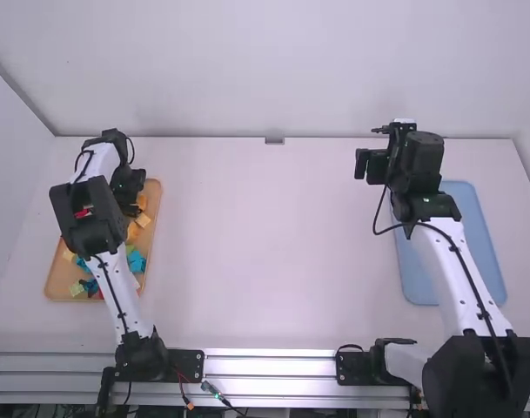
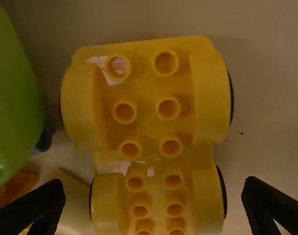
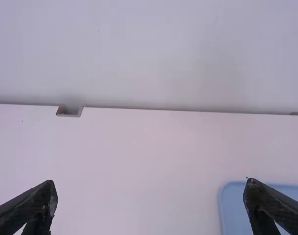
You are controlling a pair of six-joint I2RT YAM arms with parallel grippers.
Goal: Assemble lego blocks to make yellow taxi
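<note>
White table (image 1: 273, 252) fills the middle of the high view, with a pale wall (image 1: 247, 70) behind its far edge. The left arm (image 1: 113, 279) rises from the lower left, leans up and slightly leftward, then folds at the upper left, bringing the left gripper (image 1: 130, 192) over the far part of the tan tray (image 1: 59, 294). Loose blocks lie in that tray, among them a teal block (image 1: 136, 261).

In the left wrist view, the gripper's two fingers stand wide apart with nothing pinched. A yellow wheeled base (image 2: 146, 105) with studs lies in the centre, partly between them; a green block (image 2: 14, 103) is at the left edge.

The right arm (image 1: 460, 279) slants up and leftward from the lower right corner, crossing the blue tray (image 1: 484, 248), with the right gripper (image 1: 412, 161) at the upper right of the high view. Its fingers are spread open and empty in the right wrist view.
</note>
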